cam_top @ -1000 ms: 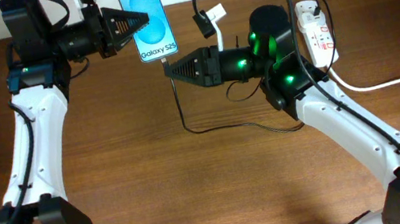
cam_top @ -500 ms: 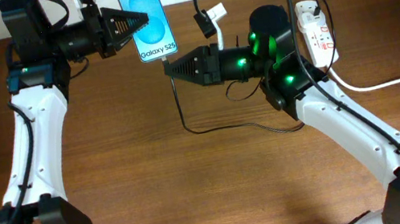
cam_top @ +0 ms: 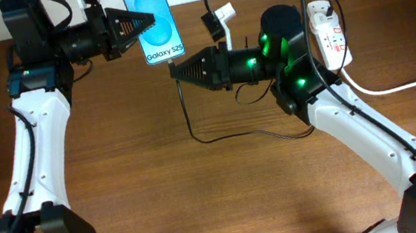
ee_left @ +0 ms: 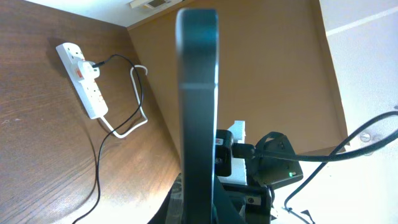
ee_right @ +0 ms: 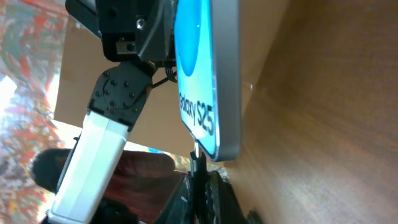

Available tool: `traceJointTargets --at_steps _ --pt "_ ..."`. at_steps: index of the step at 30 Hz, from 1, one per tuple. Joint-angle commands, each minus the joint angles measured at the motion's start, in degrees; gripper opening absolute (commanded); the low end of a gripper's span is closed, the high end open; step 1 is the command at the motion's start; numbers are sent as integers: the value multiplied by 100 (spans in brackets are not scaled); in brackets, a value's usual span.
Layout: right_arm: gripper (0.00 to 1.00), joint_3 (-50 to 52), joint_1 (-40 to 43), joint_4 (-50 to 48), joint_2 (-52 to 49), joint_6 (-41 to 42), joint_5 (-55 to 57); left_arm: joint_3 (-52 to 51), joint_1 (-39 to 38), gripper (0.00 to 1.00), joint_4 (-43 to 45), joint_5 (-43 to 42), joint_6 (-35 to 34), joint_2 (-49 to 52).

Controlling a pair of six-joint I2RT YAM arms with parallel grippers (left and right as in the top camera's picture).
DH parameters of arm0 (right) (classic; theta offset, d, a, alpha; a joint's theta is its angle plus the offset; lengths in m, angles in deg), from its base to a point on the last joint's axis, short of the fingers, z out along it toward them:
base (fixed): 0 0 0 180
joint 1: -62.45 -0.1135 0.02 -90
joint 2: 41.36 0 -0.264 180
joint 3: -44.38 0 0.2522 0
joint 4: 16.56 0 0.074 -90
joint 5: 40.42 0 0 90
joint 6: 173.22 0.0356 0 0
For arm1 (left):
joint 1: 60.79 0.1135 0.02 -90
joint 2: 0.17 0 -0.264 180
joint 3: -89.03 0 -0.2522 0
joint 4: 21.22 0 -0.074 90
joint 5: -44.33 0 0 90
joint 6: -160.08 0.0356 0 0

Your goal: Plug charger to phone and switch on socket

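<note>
The phone [cam_top: 152, 17], cyan-blue screen reading "Galaxy S25", is held at the back of the table. My left gripper [cam_top: 143, 21] is shut on its left edge; in the left wrist view the phone [ee_left: 198, 93] shows edge-on. My right gripper [cam_top: 173, 69] is shut on the charger's plug tip [ee_right: 197, 163], which touches the phone's bottom edge [ee_right: 221, 146]. The thin black cable [cam_top: 220, 136] trails down and right across the table. The white socket [cam_top: 328, 33] lies at the back right and also shows in the left wrist view [ee_left: 82, 79].
The socket's thick white cord [cam_top: 406, 83] loops to the right edge. A white adapter [cam_top: 332, 4] is plugged in the socket's far end. A small black-and-white part [cam_top: 217, 20] is fixed to the right gripper near the phone.
</note>
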Motion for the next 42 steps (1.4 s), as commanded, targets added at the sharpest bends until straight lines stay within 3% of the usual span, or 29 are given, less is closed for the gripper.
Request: traceJointTargets --at_steps 1,24,29,42 --pt "4 -17 7 -42 -37 378 -74 76 -13 0 15 -129 -35 7" --pt "5 -17 -186 -369 -297 372 -212 76 -13 0 20 -52 -37 7" --pt "4 -17 -177 -498 -286 -205 -422 76 -13 0 61 26 -35 7" --pt "4 -17 179 -494 -286 -247 -522 76 -9 0 63 197 -35 7"
